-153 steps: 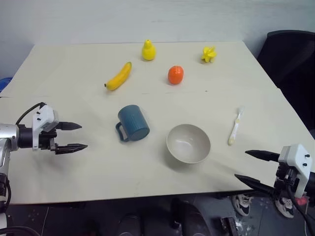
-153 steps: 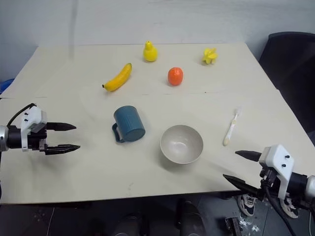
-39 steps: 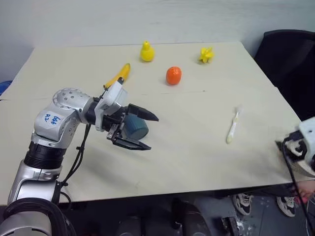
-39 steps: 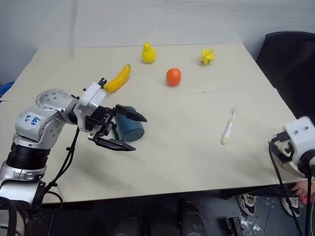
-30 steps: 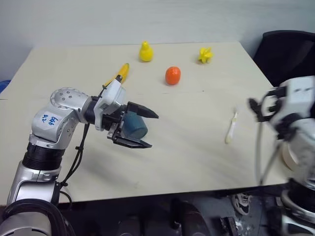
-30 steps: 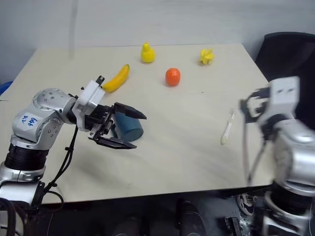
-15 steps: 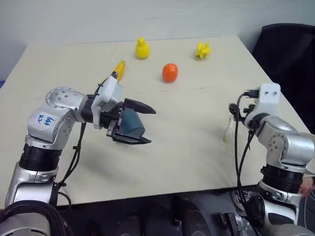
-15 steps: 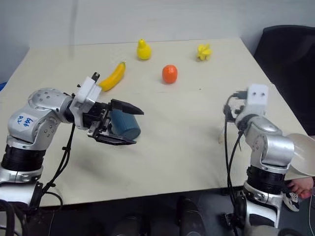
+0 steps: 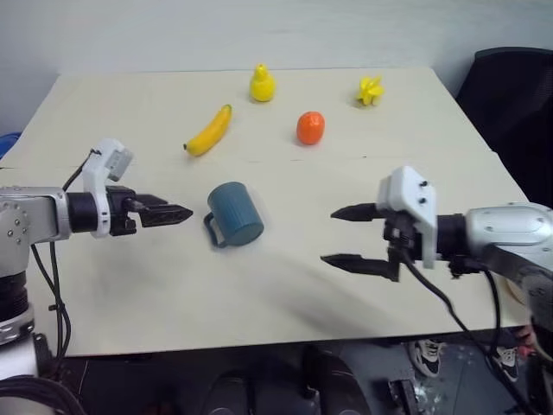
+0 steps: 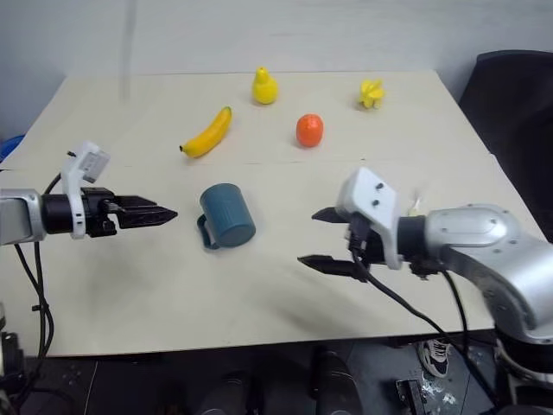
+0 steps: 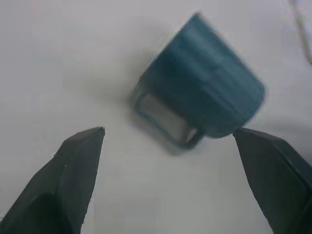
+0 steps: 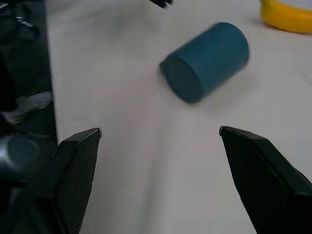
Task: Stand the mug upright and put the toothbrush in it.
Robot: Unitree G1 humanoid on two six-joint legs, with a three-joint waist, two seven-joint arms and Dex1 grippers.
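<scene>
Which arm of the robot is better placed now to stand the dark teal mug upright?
Probably the left. The left gripper, open, points at the dark teal mug lying on its side on the pale table, close to its handle. The right gripper, also open, stands farther away, facing the mug's closed base.

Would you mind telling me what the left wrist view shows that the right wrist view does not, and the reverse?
The left wrist view shows the loop handle of the dark teal-blue cylindrical mug, with the open left gripper. The right wrist view shows the mug's closed flat base, part of a yellow curved banana and the open right gripper. Both show the mug lying on its side on the pale wooden table.
</scene>
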